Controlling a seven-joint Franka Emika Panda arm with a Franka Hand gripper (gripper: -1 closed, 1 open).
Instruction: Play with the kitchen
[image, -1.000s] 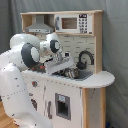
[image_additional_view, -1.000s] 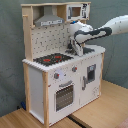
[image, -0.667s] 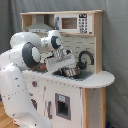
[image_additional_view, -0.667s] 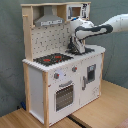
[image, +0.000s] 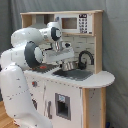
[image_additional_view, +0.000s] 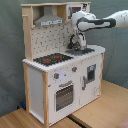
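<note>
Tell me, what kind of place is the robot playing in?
Probably a lab or test room, not a real kitchen. A toy kitchen stands on a wooden floor before a plain grey curtain, and a robot arm reaches over its sink.

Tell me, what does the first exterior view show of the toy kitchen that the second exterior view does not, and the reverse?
Only the first exterior view shows the black faucet. Only the second exterior view shows in full the red-ringed stovetop, the grey hood, the oven door and the knobs. Both exterior views share the kitchen and the arm's gripper over the sink side.
</note>
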